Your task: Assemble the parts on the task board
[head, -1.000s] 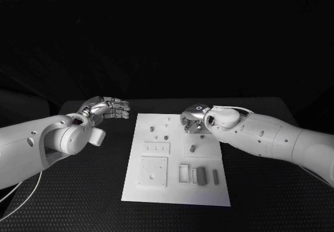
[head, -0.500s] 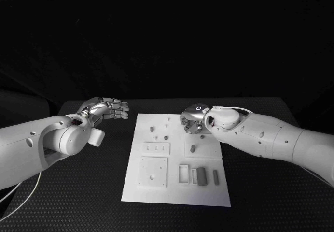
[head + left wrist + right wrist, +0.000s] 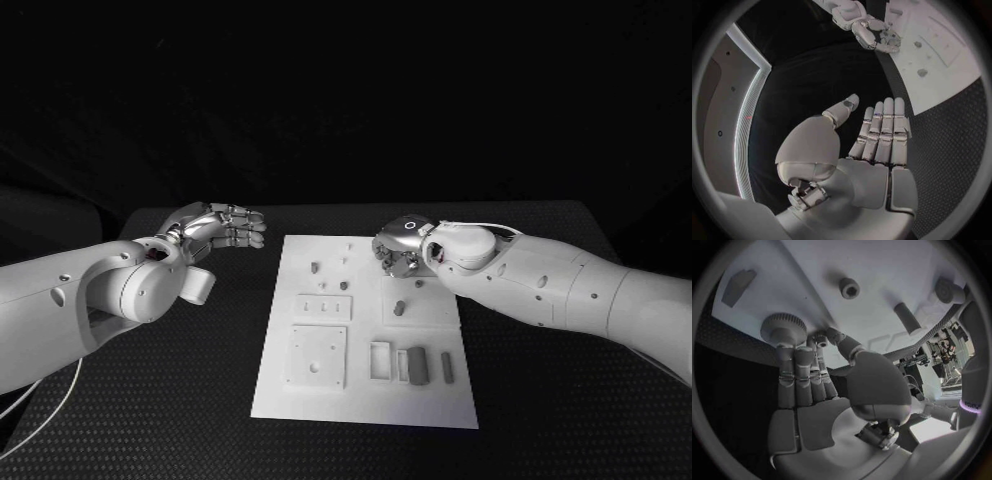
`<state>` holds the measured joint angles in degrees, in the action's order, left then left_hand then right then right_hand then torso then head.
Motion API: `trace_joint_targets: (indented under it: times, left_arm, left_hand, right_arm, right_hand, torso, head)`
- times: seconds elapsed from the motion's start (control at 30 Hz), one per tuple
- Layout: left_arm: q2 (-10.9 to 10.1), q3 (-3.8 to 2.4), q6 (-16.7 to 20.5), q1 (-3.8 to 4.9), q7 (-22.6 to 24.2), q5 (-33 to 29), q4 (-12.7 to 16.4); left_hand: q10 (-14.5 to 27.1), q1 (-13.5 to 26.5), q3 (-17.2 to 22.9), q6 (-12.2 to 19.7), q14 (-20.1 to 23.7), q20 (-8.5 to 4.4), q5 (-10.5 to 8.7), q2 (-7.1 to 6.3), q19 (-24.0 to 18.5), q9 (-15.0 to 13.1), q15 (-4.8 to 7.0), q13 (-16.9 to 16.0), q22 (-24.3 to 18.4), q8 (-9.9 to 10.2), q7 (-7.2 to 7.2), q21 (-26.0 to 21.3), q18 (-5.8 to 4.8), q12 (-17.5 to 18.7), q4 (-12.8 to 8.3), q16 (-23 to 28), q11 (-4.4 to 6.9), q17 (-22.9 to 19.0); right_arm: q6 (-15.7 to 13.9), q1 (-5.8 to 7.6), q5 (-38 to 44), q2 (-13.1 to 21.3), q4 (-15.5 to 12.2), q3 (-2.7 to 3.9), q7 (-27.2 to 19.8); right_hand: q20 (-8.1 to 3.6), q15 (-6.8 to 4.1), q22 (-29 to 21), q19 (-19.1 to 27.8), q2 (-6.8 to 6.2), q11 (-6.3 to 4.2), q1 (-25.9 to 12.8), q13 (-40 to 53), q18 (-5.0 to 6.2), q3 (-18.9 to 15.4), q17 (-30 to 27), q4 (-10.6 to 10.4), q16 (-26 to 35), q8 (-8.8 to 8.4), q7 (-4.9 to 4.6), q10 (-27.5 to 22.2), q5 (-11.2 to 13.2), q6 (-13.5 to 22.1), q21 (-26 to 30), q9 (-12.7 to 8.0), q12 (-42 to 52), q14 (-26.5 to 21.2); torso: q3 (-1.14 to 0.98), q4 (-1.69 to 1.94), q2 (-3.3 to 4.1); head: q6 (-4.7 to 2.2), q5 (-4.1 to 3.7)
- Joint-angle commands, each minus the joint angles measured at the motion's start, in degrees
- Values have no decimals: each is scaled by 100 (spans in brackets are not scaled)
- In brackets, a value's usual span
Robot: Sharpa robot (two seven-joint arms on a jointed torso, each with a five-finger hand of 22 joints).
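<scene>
At the far end of the task board (image 3: 368, 400), the right hand (image 3: 400, 250) reaches down with its fingers (image 3: 798, 370) against a round knurled part (image 3: 783, 328); whether they actually pinch it I cannot tell. To seat it well, I judge the hand should keep it upright and press straight down. The right wrist view gives that contact, hidden under the hand from the head camera. Beside the board, the left hand (image 3: 873, 135) hovers over the surface (image 3: 188, 380), flat and holding nothing.

Right hand (image 3: 826, 390) fingertips at ridged part (image 3: 783, 328)
</scene>
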<state>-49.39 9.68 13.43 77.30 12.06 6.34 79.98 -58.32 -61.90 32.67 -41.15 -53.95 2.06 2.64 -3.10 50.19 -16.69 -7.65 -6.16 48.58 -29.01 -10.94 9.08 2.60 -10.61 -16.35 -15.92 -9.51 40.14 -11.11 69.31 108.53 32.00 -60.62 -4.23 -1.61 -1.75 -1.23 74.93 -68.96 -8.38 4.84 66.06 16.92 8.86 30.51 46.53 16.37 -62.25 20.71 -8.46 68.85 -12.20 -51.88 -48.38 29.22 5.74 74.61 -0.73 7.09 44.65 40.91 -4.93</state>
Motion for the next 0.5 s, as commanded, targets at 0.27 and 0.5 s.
trace_joint_targets:
  times: [0.27,0.5]
  left_arm:
    - [-13,-5,-86,8,11,-30,29]
    - [-14,-5,-90,8,2,-31,29]
  left_hand:
    - [-24,66,-39,12,-32,-5,19,-7,40,6,3,7,-10,20,-89,-34,48,39,9,37,-9,7]
    - [-28,70,-41,10,-33,-6,19,-6,41,6,4,8,-11,20,-89,-35,47,41,10,37,-8,7]
  right_arm:
    - [136,-75,303,38,-51,-39,152]
    - [-55,-76,321,25,-99,-39,199]
  right_hand:
    - [-67,-158,131,-6,168,-125,298,205,614,71,-5,39,-103,126,112,312,7,-279,-111,138,130,13]
    - [-54,-231,127,-24,209,-202,351,346,614,230,-8,20,-157,136,148,475,-5,-394,-181,212,181,20]
  torso:
    - [-1,-1,14]
    - [-5,7,17]
  head:
    - [8,-7]
    - [7,-11]
